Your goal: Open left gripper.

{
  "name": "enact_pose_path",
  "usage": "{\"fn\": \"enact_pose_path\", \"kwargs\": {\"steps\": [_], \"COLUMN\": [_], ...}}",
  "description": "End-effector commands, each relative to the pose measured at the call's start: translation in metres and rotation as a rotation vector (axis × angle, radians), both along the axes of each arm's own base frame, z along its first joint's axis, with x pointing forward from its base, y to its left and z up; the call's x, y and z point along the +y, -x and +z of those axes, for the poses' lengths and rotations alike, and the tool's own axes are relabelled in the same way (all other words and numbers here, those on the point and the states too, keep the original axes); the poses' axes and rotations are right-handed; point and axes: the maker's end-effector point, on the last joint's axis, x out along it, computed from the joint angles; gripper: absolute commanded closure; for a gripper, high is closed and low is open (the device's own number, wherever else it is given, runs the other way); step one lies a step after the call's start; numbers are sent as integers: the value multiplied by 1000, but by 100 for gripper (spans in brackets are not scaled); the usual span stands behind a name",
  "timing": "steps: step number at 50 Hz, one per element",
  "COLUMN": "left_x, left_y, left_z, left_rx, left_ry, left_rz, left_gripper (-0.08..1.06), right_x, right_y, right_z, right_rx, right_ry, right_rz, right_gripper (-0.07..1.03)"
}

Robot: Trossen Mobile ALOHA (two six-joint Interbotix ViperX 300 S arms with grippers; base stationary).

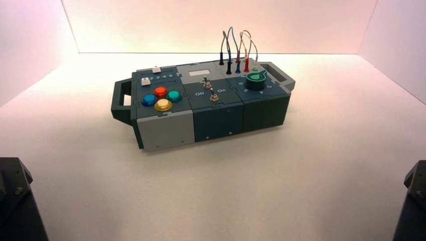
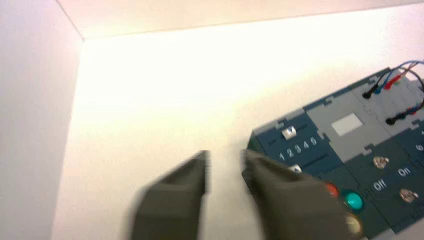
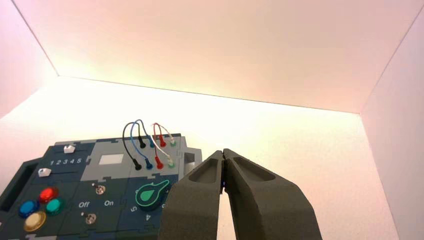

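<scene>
My left gripper [image 2: 225,167] shows in the left wrist view as two dark grey fingers with a clear gap of bare table between the tips. It is open and empty. It hangs above the table beside the slider end of the button box [image 2: 350,160], not touching it. My right gripper [image 3: 223,154] is shut, tips pressed together, empty, and held off the box's knob end. In the high view only the dark arm bases show, the left [image 1: 12,201] and the right [image 1: 414,201], at the near corners.
The box [image 1: 166,128] stands turned at mid-table, with handles at both ends. It bears coloured round buttons [image 1: 161,98], two toggle switches [image 1: 213,95] lettered Off and On, a green knob [image 1: 256,79] and looped wires [image 1: 236,47]. White walls enclose the table.
</scene>
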Motion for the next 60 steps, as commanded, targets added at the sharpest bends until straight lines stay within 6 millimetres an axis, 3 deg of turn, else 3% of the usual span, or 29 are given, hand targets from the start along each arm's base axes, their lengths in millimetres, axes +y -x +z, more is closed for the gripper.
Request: {"fn": "enact_pose_path", "kwargs": {"steps": [1, 40, 60], "left_x": [-1, -2, -2], "left_y": [-7, -20, -17], "left_z": [3, -12, -9], "left_rx": [-5, 67, 75], "left_ry": [4, 3, 0], "left_rz": [1, -1, -7], "left_gripper": [-3, -5, -5], "right_x": [0, 0, 1], "right_y": [-5, -5, -6], "right_z": [7, 2, -1], "right_rx": [-17, 3, 15], "right_ry": [-8, -7, -4], "right_rz": [-5, -6, -6], "right_gripper": [99, 99, 99]}}
